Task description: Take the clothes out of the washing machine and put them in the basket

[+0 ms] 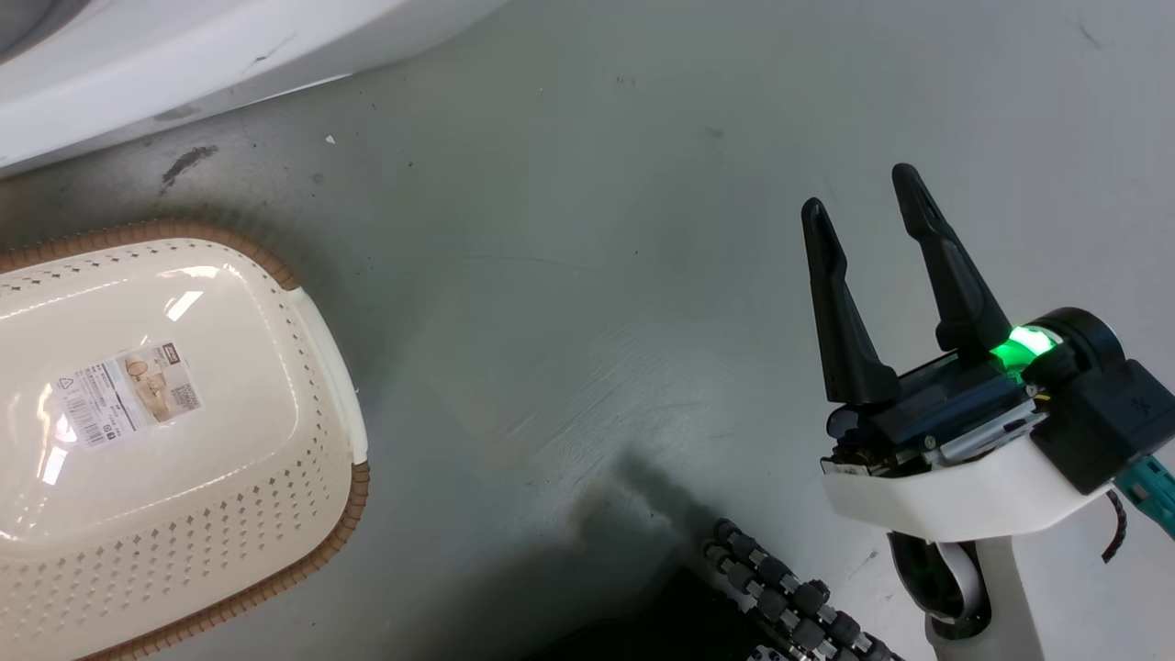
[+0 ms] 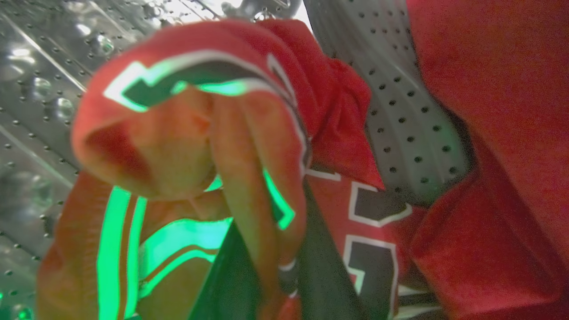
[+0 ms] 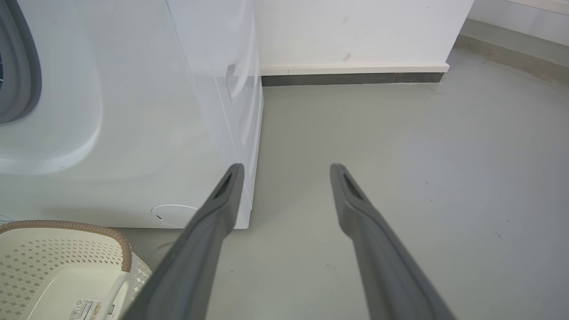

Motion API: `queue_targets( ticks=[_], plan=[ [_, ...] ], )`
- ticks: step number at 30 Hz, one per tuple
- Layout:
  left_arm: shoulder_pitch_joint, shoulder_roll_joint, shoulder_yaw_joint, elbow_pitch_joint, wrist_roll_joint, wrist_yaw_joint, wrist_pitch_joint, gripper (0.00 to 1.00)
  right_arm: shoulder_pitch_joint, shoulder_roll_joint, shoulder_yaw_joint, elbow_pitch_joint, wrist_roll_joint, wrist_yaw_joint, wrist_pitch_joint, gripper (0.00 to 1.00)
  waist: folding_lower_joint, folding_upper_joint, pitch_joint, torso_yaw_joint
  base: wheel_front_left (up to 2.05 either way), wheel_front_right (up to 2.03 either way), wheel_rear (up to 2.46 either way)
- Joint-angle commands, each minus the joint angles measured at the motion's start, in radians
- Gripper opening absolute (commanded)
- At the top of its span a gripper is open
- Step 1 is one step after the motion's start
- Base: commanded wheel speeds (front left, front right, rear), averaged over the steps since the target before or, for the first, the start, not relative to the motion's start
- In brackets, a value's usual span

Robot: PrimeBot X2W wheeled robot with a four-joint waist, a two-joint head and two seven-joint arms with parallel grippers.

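Red jersey fabric [image 2: 186, 133], printed with black numerals edged in white, is bunched right before the left claw [image 2: 275, 249] inside the perforated steel drum [image 2: 40, 133]. The claw's two dark fingers [image 2: 326, 266] stand narrow with a fold of the cloth pinched between them, so it appears to be holding the garment. More plain red cloth [image 2: 498, 133] lies to one side against the drum's perforated paddle [image 2: 400, 111]; I cannot tell whether that is a second garment or part of the same one. The step in hand looks like the first pick: cloth gripped, nothing yet in the basket. The next move calls for drawing the arm back through the porthole [image 3: 26, 66] without snagging, then carrying the load over the cream basket [image 1: 330, 367], which sits empty on the grey floor [image 1: 597, 275] near the white washing machine [image 1: 138, 64]. The right claw [image 1: 858, 191] hangs wide and empty over bare floor, well apart from the basket. Counted: one basket, one machine, two claws, and one numbered jersey for certain.
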Motion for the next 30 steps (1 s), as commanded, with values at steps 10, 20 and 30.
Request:
queue_targets(
  ticks=[10,20,30],
  plan=[
    [-0.006,0.003,-0.004,0.022,-0.012,-0.005,-0.221,0.0,-0.037,0.002,0.0,0.014,0.008,-0.001,-0.002,1.0,-0.0001,0.0,-0.047,0.003,0.0,0.0,0.0],
    [0.109,-0.085,-0.008,0.087,-0.09,-0.01,-0.442,0.0,-0.032,0.002,-0.073,0.038,-0.032,-0.001,-0.002,1.0,-0.0001,0.0,-0.203,0.089,0.0,0.0,0.0],
    [0.315,-0.139,-0.125,0.048,-0.159,-0.009,-0.647,0.0,0.002,0.002,-0.083,0.066,-0.099,-0.001,-0.002,1.0,-0.0001,0.0,-0.35,0.189,0.0,0.0,0.0]
  ],
)
